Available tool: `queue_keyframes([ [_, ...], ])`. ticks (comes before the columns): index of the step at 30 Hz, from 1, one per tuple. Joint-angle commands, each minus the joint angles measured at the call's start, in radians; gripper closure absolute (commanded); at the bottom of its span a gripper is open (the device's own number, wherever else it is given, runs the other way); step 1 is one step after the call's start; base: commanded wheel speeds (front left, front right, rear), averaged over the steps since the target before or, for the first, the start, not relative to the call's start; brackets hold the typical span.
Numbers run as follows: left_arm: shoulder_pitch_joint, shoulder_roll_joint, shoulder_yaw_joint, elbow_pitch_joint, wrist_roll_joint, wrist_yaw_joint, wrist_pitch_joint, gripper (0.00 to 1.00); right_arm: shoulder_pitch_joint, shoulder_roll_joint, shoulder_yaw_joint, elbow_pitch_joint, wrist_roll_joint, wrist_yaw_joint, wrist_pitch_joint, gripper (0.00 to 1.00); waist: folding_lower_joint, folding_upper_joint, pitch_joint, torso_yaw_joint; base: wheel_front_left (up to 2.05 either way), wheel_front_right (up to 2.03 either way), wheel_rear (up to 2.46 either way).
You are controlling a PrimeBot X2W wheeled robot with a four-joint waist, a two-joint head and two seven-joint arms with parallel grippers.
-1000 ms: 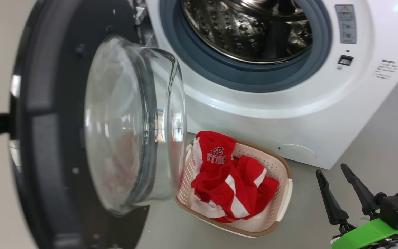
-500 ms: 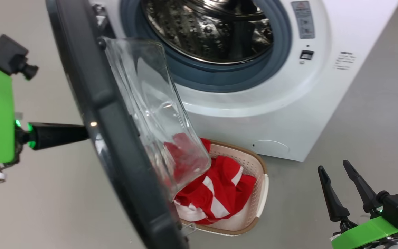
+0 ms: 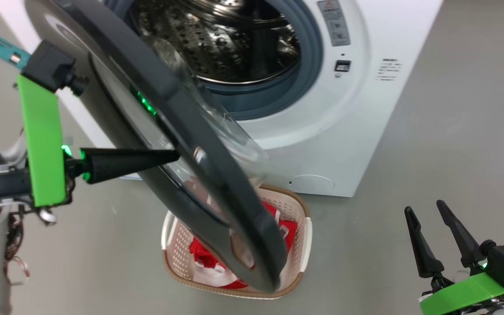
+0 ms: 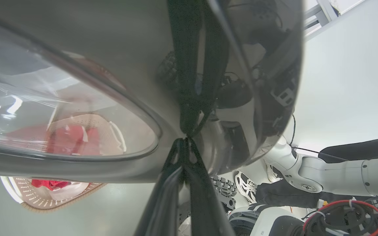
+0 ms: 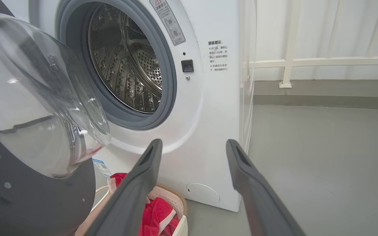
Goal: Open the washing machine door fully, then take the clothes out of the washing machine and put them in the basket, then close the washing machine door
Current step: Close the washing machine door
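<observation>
Smooth grey floor [image 3: 453, 131] spreads across the right of the frame; a white rail [image 5: 323, 61] crosses a pale wall [image 5: 340, 29] upper right.

The black-rimmed washing machine door [image 3: 182, 127] stands partly open, its clear glass bowl towards the white washing machine [image 3: 344, 144]. On the floor below, the cream basket [image 3: 177, 245] holds the red-and-white clothes [image 3: 199, 256], half hidden behind the door.

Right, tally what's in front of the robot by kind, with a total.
Washing machine: 1
Washing machine door: 1
Basket: 1
Clothes: 1 red heap, pieces uncountable
End effectors: 2, left end effector, right end effector
Total: 6
</observation>
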Motion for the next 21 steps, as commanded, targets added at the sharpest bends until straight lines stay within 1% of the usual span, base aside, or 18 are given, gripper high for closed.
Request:
queue_keyframes([
  [1, -0.016, 0.021, 0.032, -0.036, 0.009, -0.007, -0.033, 1.0, -0.011, -0.007, 0.017, -0.029, -0.007, 0.006, -0.007, 0.0, 0.0, 0.0, 0.0, -0.028, 0.0, 0.0, 0.0],
  [3, -0.015, 0.014, 0.028, -0.038, 0.013, -0.007, -0.045, 1.0, -0.011, -0.007, 0.016, -0.029, -0.007, 0.006, -0.007, 0.0, 0.0, 0.0, 0.001, -0.034, 0.0, 0.0, 0.0],
  [7, -0.014, -0.006, 0.003, -0.048, 0.051, -0.007, -0.107, 1.0, -0.014, -0.004, 0.015, -0.031, -0.006, 0.006, -0.007, 0.0, 0.0, 0.0, 0.009, -0.057, 0.0, 0.0, 0.0],
  [9, -0.021, -0.026, -0.013, -0.042, 0.065, -0.007, -0.16, 1.0, -0.018, -0.002, 0.014, -0.032, -0.006, 0.006, -0.007, 0.0, 0.0, 0.0, 0.015, -0.072, 0.0, 0.0, 0.0],
  [14, -0.047, -0.051, -0.037, -0.016, 0.099, -0.007, -0.268, 1.0, -0.03, 0.004, 0.013, -0.032, -0.006, 0.006, -0.007, 0.0, 0.0, 0.0, 0.032, -0.092, 0.0, 0.0, 0.0],
  [21, -0.099, -0.051, -0.073, 0.074, 0.134, -0.007, -0.398, 1.0, -0.047, 0.012, 0.007, -0.036, -0.008, 0.006, -0.007, 0.0, 0.0, 0.0, 0.058, -0.117, 0.0, 0.0, 0.0],
])
